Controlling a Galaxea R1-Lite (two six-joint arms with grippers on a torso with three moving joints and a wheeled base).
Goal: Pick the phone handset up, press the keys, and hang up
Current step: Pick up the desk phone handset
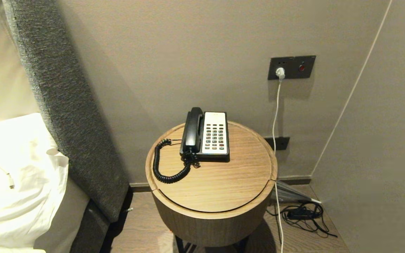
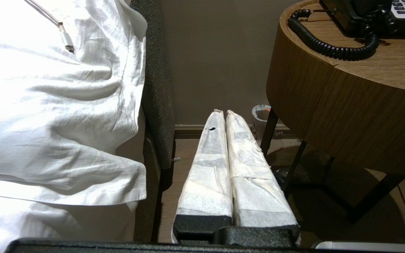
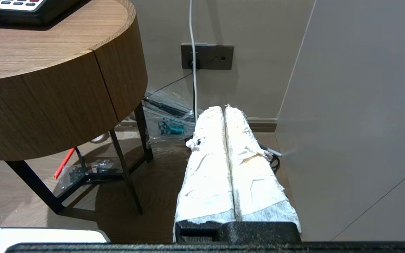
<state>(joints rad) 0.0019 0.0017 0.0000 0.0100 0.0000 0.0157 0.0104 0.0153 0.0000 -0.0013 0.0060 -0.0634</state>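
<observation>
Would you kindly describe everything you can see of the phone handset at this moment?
The phone handset is long, slim, glossy black plastic with rounded ends. It lies in its cradle along the left side of the black-and-white phone base, beside the keypad, on the round wooden side table. A black coiled cord leaves its near end and loops over the tabletop toward the table's left edge. Neither gripper touches it.

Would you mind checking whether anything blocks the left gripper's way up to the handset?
The left gripper hangs shut beside the table, to the left of the phone handset. From above, nothing covers the handset.
</observation>
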